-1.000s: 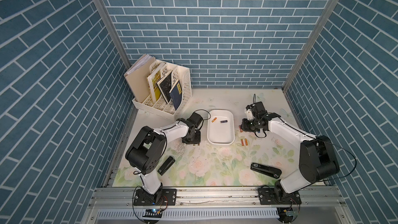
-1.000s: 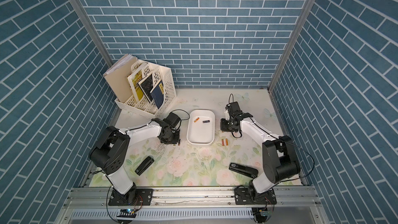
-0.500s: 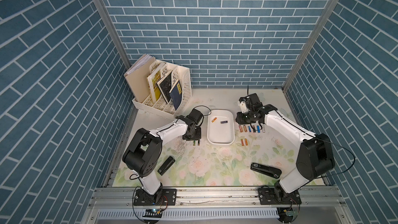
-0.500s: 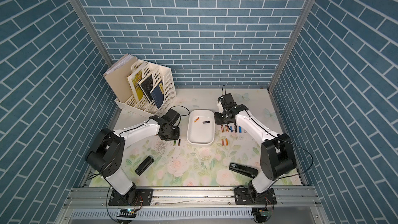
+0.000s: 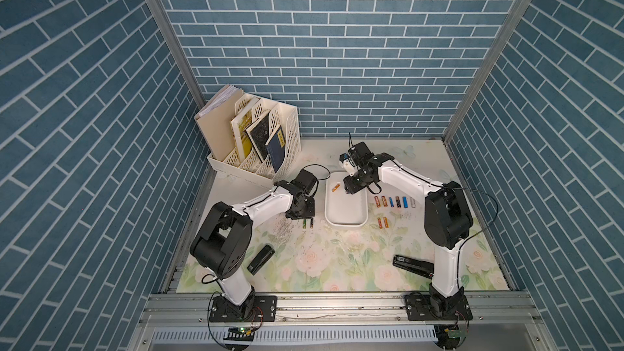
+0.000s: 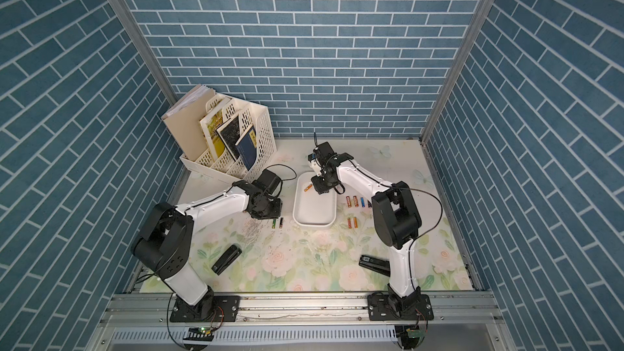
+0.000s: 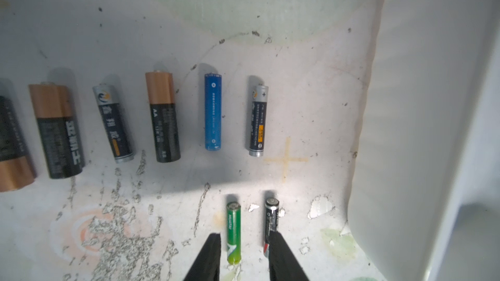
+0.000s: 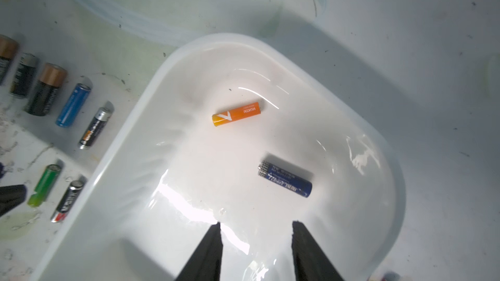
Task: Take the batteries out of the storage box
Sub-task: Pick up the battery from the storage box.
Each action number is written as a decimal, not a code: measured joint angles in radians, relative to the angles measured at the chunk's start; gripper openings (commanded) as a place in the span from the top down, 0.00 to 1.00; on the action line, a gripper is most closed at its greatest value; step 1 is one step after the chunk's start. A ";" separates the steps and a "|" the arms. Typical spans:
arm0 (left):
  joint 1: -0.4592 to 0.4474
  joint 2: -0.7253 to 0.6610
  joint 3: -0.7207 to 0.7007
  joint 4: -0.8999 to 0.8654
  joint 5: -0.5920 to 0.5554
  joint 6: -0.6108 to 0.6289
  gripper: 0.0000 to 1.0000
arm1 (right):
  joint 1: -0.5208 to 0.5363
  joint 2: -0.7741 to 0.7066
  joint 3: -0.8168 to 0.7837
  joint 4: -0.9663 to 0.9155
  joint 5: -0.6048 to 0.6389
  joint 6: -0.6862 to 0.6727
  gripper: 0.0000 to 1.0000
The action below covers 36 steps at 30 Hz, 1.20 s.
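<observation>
An orange battery (image 8: 236,114) and a navy battery (image 8: 285,179) are seen in the storage box (image 8: 176,82), the right jaws held apart and empty over its 12 o'clock end. At its 9 o'clock the left jaws are spread narrowly astride a green battery (image 7: 233,232) lying on the worktop (image 7: 297,104).

The storage box (image 8: 373,212) was smooth white plastic, glossy enough to throw glare. The batteries (image 7: 213,112) wore shiny printed wrappers with metal ends. The table mat (image 7: 121,225) looked matt, print flaking.
</observation>
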 measured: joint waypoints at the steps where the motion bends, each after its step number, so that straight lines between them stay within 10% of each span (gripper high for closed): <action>1: 0.002 0.000 0.000 0.000 0.001 0.002 0.65 | 0.000 0.018 0.014 -0.002 0.008 -0.015 0.52; 21: 0.015 0.000 0.002 0.000 0.011 0.019 0.64 | 0.007 0.205 0.116 -0.057 0.078 -0.121 0.52; 36: 0.016 0.000 0.002 0.000 0.011 0.022 0.64 | 0.008 0.214 0.132 -0.083 0.076 -0.119 0.87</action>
